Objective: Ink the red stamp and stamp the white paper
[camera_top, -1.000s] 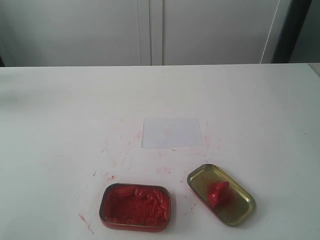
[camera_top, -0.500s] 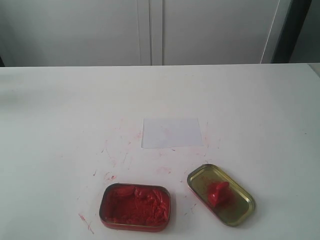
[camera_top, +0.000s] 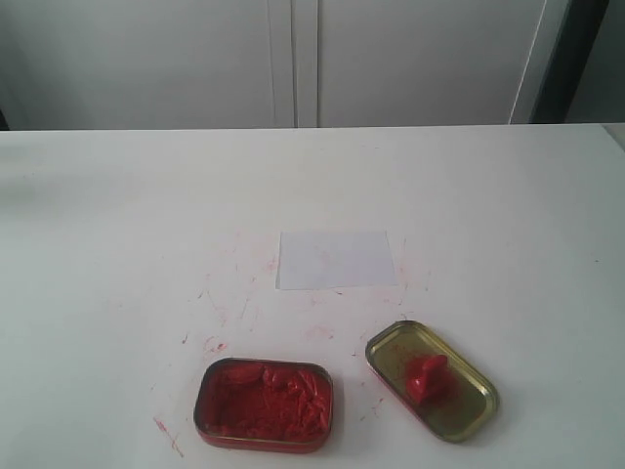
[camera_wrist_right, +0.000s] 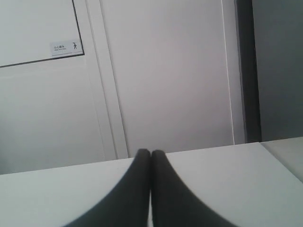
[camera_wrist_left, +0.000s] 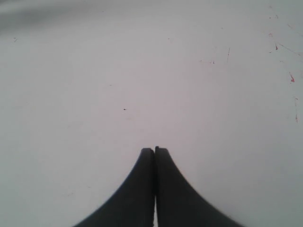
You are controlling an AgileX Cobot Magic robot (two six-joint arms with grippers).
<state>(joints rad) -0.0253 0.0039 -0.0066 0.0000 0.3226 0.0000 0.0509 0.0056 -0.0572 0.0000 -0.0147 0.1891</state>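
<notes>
The red stamp point(camera_top: 427, 376) lies inside the gold rectangular tin lid point(camera_top: 474, 410) at the front right of the exterior view. The white paper point(camera_top: 337, 259) lies flat in the middle of the table, behind both tins. The red tin of lumpy red paste point(camera_top: 265, 404) stands at the front, left of the lid. Neither arm shows in the exterior view. My left gripper point(camera_wrist_left: 154, 150) is shut with nothing in it, over bare white tabletop. My right gripper point(camera_wrist_right: 150, 153) is shut and empty, pointing over the table toward the cabinet doors.
Red ink smears and scratches point(camera_top: 220, 313) mark the tabletop around the paper and tins. White cabinet doors point(camera_top: 293, 59) stand behind the table's far edge. A dark vertical strip point(camera_top: 562, 59) is at the back right.
</notes>
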